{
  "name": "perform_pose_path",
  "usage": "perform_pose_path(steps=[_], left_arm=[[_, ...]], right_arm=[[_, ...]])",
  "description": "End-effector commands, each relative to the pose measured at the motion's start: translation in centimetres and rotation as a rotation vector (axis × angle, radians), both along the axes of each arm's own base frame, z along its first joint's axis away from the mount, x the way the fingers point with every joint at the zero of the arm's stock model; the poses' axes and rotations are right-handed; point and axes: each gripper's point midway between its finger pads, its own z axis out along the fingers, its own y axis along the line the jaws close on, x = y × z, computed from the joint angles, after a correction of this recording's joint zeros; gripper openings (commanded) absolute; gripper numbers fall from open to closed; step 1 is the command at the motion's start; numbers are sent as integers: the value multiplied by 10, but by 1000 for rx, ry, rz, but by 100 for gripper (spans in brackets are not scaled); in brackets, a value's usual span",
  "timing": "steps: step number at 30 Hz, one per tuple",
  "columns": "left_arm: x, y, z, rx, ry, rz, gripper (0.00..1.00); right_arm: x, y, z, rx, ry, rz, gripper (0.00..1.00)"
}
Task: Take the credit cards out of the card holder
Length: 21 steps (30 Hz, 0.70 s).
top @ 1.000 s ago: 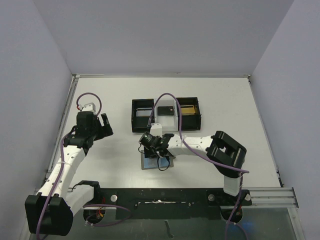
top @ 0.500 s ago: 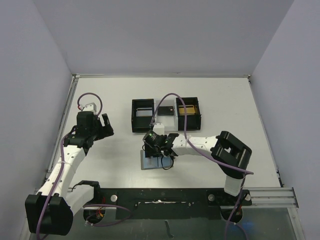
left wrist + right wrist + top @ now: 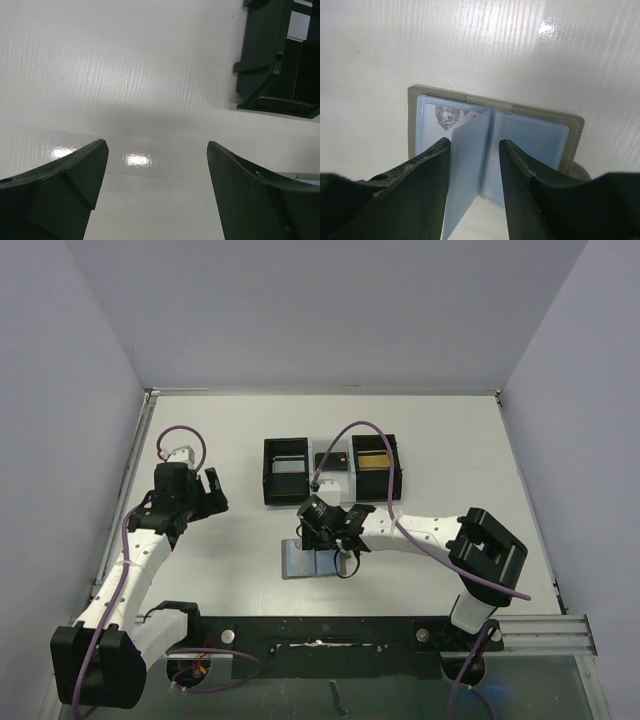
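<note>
The card holder [image 3: 298, 565] lies open on the table, front and centre. Only the right wrist view shows its blue pockets [image 3: 535, 137] and a pale plastic pocket page [image 3: 470, 155] rising between the right gripper's [image 3: 474, 145] narrowed jaws; whether they pinch it cannot be told. The left gripper [image 3: 155, 150] gapes wide near the black tray [image 3: 260, 60]. Since a second ago the right wrist has shifted rightwards and its jaws have narrowed.

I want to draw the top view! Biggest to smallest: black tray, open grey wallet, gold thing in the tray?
1. Black three-compartment tray
2. Open grey folding card holder, partly under the right gripper
3. Gold piece in the tray's right compartment
</note>
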Motion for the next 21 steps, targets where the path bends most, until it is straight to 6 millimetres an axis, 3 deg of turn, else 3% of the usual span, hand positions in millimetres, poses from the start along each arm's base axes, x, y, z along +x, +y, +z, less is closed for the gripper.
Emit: perform_pose_path(steps=[1, 6, 15, 21], left_arm=[[13, -2, 17, -8, -73, -16, 80], [13, -3, 16, -10, -70, -21, 80], [14, -5, 13, -15, -59, -31, 80], [14, -5, 12, -16, -53, -34, 80]], right_arm=[[6, -5, 18, 17, -44, -29, 41], [4, -18, 17, -34, -43, -51, 32], [-9, -55, -1, -105, -7, -135, 33], [-5, -63, 3, -116, -16, -158, 36]])
